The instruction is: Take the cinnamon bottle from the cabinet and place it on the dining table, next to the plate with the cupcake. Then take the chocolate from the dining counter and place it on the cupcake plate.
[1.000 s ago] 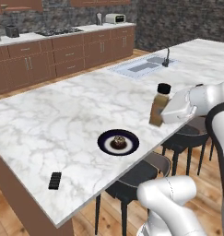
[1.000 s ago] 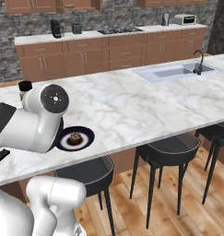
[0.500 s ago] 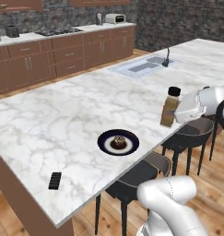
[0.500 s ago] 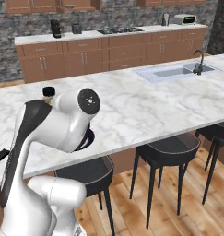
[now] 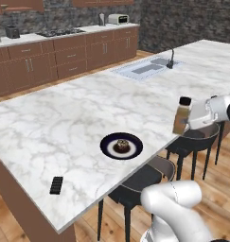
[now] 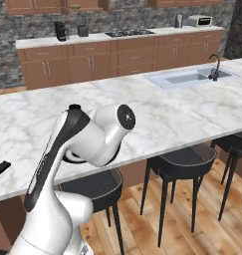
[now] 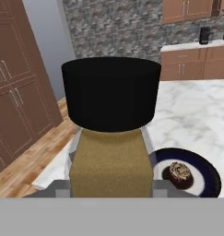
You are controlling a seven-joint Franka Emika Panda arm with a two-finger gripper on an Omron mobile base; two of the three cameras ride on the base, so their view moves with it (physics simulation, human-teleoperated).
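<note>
Right up against the hand camera sits the tan-brown squarish cinnamon bottle with its round black cap [image 7: 111, 124], upright and clamped between the two-finger gripper [image 5: 188, 121], whose jaws press its sides. From the left base view the bottle [image 5: 181, 116] hangs at the near edge of the big white grey-veined marble dining table [image 5: 64, 118], above the black round stools [image 5: 194, 139]. To the left of it on the slab lies the small round navy-black plate [image 5: 107, 146] carrying the dark brown cupcake [image 5: 121, 145]; the bottle is near the plate but apart from it. Further along the near edge, well apart from the plate, rests the flat black grooved chocolate bar [image 5: 56, 185]. Further back, a steel sink with a dark tap [image 5: 149, 67] is set into the marble, and reddish-brown wooden cabinets [image 5: 59, 56] line the far stone wall.
</note>
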